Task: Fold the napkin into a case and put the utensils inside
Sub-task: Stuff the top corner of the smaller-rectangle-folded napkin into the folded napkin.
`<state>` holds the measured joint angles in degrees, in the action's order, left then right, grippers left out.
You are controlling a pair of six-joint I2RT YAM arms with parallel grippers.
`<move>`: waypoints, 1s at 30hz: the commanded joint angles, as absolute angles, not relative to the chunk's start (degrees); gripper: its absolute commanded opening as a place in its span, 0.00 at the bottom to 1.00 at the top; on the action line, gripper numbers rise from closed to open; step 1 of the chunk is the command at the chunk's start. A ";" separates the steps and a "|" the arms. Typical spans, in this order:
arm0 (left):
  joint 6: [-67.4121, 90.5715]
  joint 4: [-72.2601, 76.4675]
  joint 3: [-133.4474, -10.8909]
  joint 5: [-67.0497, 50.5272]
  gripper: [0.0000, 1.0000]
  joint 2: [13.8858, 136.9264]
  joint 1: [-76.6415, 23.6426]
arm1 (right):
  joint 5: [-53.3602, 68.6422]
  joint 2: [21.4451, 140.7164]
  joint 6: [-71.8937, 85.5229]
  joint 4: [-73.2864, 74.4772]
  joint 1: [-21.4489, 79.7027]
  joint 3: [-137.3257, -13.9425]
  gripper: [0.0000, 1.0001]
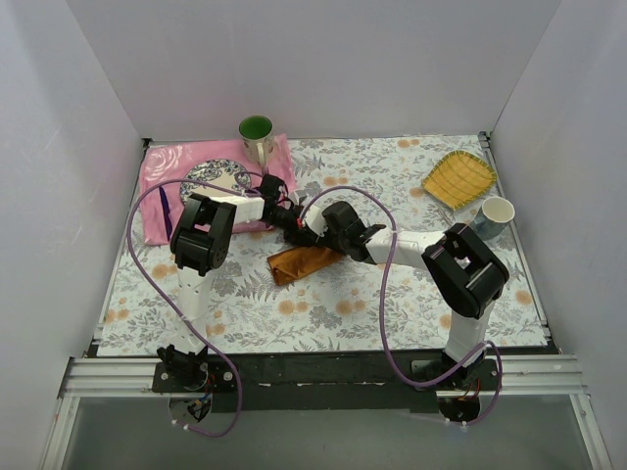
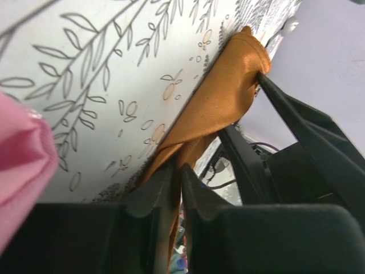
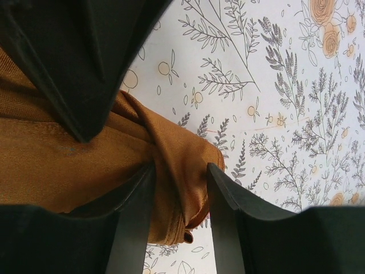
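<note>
The rust-orange napkin (image 1: 306, 260) lies bunched on the flowered tablecloth at mid-table, with both arms reaching over it. My left gripper (image 2: 178, 171) is shut on a thin edge of the napkin (image 2: 219, 97). My right gripper (image 3: 179, 180) is open and straddles a thick fold of the napkin (image 3: 177, 148); cloth touches one finger and nearly touches the other. Dark fingers of the left gripper (image 3: 85, 68) show above that fold. A slim dark purple piece (image 1: 166, 211), possibly one of the utensils, lies on the pink cloth. No spoon is in view.
A pink cloth (image 1: 162, 171) at the back left carries a patterned plate (image 1: 211, 178). A green-lined cup (image 1: 257, 132) stands behind it. A yellow dish (image 1: 458, 178) and a white cup (image 1: 497, 213) sit at the back right. White walls close in three sides.
</note>
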<state>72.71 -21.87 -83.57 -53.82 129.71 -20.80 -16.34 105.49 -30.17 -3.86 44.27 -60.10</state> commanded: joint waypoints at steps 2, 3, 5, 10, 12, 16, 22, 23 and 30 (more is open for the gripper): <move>69.26 -24.96 -84.90 -49.92 0.20 125.25 -20.57 | -16.00 106.61 -29.44 -5.27 44.12 -59.50 0.48; 68.91 -26.27 -85.34 -49.66 0.25 124.81 -20.57 | -15.91 106.52 -29.36 -5.36 44.12 -59.33 0.48; 68.12 -27.42 -85.43 -49.22 0.29 123.40 -20.57 | -16.00 106.52 -29.27 -5.36 44.21 -59.24 0.47; 65.22 -32.78 -85.00 -47.90 0.34 122.70 -20.39 | -16.26 106.26 -29.18 -5.80 44.12 -58.80 0.47; 64.60 -33.66 -84.29 -47.55 0.36 121.91 -20.48 | -16.26 106.08 -29.09 -5.89 44.21 -58.80 0.47; 63.64 -34.54 -82.44 -46.41 0.41 119.97 -20.48 | -16.35 106.00 -29.09 -6.24 44.12 -58.54 0.47; 61.26 -37.70 -82.53 -45.00 0.40 117.78 -20.13 | -16.35 105.91 -29.09 -6.59 44.12 -58.45 0.47; 60.39 -38.23 -82.53 -44.74 0.40 117.60 -20.13 | -16.35 105.91 -29.09 -6.59 44.21 -58.36 0.47; 56.79 -41.31 -81.21 -44.21 0.31 115.67 -20.13 | -16.26 105.73 -29.35 -6.77 44.21 -58.36 0.47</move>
<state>60.31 -38.46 -82.54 -45.06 121.23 -20.56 -16.34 105.86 -29.93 -6.22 44.27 -59.27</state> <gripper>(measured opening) 0.334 0.469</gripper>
